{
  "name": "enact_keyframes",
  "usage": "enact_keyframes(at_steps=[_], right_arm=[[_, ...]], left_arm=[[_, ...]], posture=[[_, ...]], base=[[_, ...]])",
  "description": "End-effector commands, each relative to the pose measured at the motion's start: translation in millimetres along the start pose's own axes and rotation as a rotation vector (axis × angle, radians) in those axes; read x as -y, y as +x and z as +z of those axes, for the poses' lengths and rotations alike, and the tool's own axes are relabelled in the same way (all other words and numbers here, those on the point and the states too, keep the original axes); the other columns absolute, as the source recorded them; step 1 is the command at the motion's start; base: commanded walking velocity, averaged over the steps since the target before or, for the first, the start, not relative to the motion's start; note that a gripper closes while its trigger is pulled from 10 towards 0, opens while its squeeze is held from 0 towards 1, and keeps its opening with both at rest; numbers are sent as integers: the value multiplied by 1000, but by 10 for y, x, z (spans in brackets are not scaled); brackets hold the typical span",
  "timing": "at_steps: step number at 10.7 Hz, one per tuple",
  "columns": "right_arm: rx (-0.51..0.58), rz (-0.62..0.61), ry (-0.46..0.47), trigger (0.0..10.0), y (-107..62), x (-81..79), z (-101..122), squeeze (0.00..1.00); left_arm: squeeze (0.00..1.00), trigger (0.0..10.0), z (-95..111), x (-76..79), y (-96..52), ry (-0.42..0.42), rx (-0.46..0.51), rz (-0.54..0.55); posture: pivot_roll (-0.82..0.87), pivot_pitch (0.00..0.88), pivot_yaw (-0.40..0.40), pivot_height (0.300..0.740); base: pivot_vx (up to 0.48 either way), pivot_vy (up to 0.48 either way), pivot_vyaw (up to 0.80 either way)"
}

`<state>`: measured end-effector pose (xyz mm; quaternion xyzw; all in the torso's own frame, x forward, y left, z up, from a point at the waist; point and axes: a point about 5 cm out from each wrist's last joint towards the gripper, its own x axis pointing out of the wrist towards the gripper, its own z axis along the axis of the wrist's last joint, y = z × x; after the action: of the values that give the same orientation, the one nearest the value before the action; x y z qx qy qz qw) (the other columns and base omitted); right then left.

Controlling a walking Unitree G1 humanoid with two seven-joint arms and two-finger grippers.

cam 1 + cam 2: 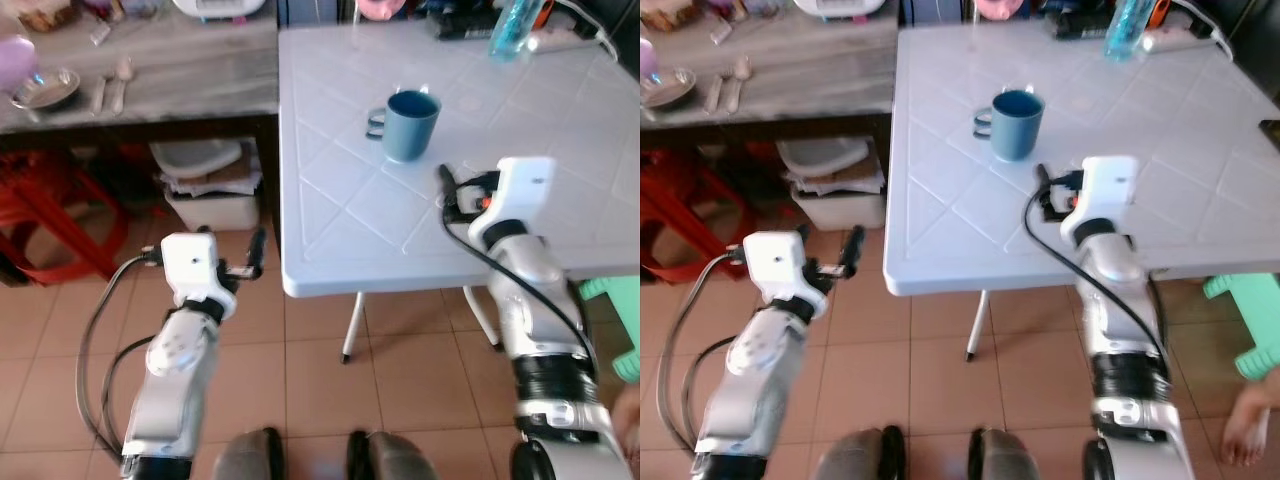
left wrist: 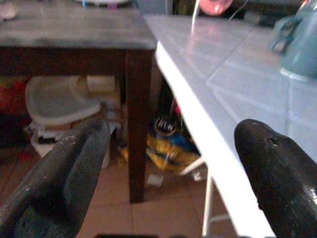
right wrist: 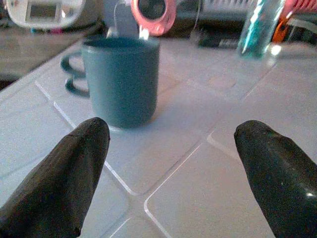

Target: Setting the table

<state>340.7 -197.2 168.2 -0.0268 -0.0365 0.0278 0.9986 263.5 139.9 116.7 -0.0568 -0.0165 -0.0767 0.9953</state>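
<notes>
A blue-grey mug (image 1: 407,124) stands upright on the white counter (image 1: 350,210), its handle turned toward the robot's left. Nothing touches it. The right claw (image 3: 171,148) hovers low over the counter just short of the mug, its two black fingers (image 3: 74,168) spread wide apart and holding nothing; in the right wrist view the mug sits ahead, nearer the one finger than the other. Farther back on the white counter stand a clear blue bottle (image 1: 515,25) and a white power strip (image 1: 560,38).

The left claw (image 2: 171,163) is held off the counter's left edge, above the tiled floor (image 1: 300,380), with its fingers (image 2: 64,163) also set apart and empty. Beyond it stands a darker wooden counter (image 1: 190,70) carrying a small metal dish (image 1: 45,88) and spoons (image 1: 110,85). Under that counter sit white plastic tubs (image 1: 205,180), with a red stool (image 1: 50,210) beside them. A green stool (image 1: 615,310) stands at the robot's right.
</notes>
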Motion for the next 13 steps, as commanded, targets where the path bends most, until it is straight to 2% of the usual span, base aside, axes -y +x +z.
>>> enact_keyframes(at_steps=[1,4,6,9,13], right_arm=[[-19,18,-3,10000,49,-6,22,0],[-18,80,6,10000,280,-32,257,0],[-9,98,-7,10000,442,1,440,0],[17,66,-30,10000,524,142,597,0],[73,1,-61,10000,570,474,798,0]], left_arm=[[0,10000,17,-9,-39,17,-8,-7],[0,10000,48,-72,-188,50,-55,-6],[0,10000,81,-108,-222,66,-69,-9],[0,10000,99,-120,-239,72,-84,-14],[0,10000,104,-145,-260,81,-115,-6]], posture=[[-10,251,69,740],[29,341,103,740],[49,362,117,740],[62,371,129,740],[66,363,127,740]], base=[[0,0,0],[0,0,0],[0,0,0],[0,0,0],[0,0,0]])
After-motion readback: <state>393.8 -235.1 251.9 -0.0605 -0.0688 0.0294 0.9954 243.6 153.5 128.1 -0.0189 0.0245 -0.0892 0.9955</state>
